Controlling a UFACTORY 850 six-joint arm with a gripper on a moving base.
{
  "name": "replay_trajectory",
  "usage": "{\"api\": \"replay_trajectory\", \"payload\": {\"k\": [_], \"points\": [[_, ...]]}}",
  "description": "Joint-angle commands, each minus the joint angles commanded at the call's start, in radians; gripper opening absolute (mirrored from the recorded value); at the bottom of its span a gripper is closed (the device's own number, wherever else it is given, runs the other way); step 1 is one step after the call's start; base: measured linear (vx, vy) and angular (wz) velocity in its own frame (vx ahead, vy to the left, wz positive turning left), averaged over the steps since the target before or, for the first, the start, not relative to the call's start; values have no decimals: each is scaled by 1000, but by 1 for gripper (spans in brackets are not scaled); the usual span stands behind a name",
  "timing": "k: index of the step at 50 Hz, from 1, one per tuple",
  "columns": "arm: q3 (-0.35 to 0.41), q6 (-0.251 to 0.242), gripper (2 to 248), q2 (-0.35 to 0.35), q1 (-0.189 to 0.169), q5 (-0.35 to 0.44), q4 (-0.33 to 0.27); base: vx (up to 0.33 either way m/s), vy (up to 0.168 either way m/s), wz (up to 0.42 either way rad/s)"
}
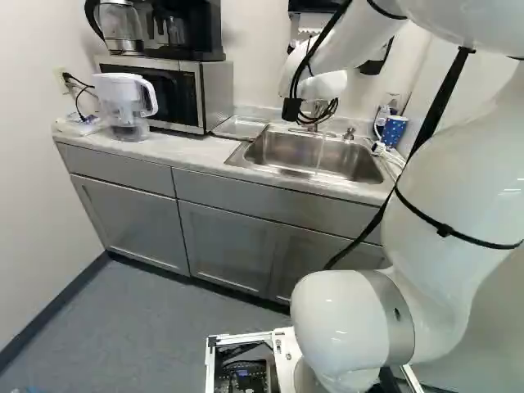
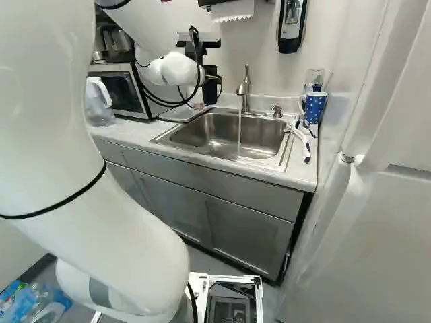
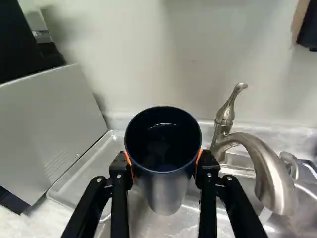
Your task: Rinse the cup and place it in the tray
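My claw (image 3: pixel 164 162) is clamped on the dark cup (image 3: pixel 166 191) from two sides, just below the rim, which leaves its mouth free to take water or tip it out; the cup hangs over the sink (image 2: pixel 225 138), where drips can fall safely; the faucet (image 3: pixel 262 168) runs beside it, so I judge the rinse unfinished or only just done, and I can't tell which; beyond, the tray (image 3: pixel 89 171) lies on the surface (image 1: pixel 192 151) between sink and microwave (image 1: pixel 176 97), handy for a short, dripping carry; I'd drain first, then lower it level.
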Motion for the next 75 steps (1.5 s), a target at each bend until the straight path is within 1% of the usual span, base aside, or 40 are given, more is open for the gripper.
{"api": "replay_trajectory", "payload": {"k": [75], "points": [[0, 788, 126, 0, 0, 0, 0, 0, 0, 0]]}}
